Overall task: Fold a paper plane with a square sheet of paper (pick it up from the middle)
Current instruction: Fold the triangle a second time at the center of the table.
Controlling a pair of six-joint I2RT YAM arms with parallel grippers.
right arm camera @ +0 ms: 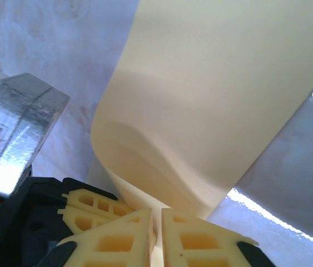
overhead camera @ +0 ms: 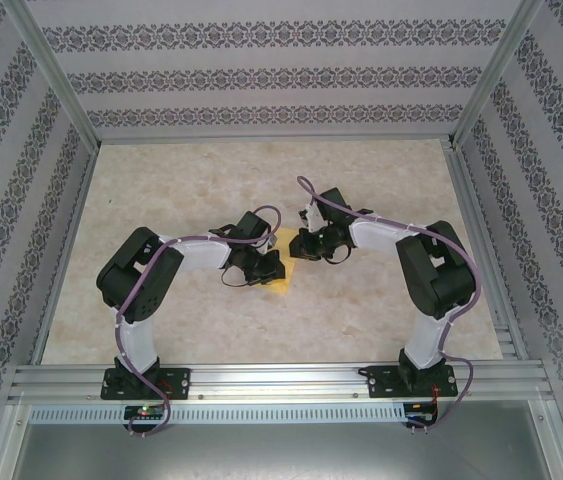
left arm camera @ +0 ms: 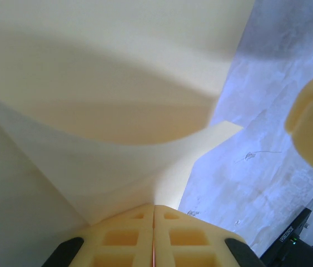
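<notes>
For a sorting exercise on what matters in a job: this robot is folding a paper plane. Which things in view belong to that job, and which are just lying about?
Part of the job:
- square sheet of paper
- left fingers, shut on the paper
- right fingers, part open at the paper

Just there:
- table
- patterned walls
- metal frame

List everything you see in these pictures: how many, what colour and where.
sheet of paper: one, yellow, curled, at the table's middle, between both grippers
table: one, beige marbled, under everything
walls: three, white with grey patterned bands, around the table
frame rail: one, silver, near edge
left arm, right arm: two, black and white, bolted to the rail
left gripper: one, yellow fingers, shut on the paper
right gripper: one, yellow fingers, part open at the paper
</notes>
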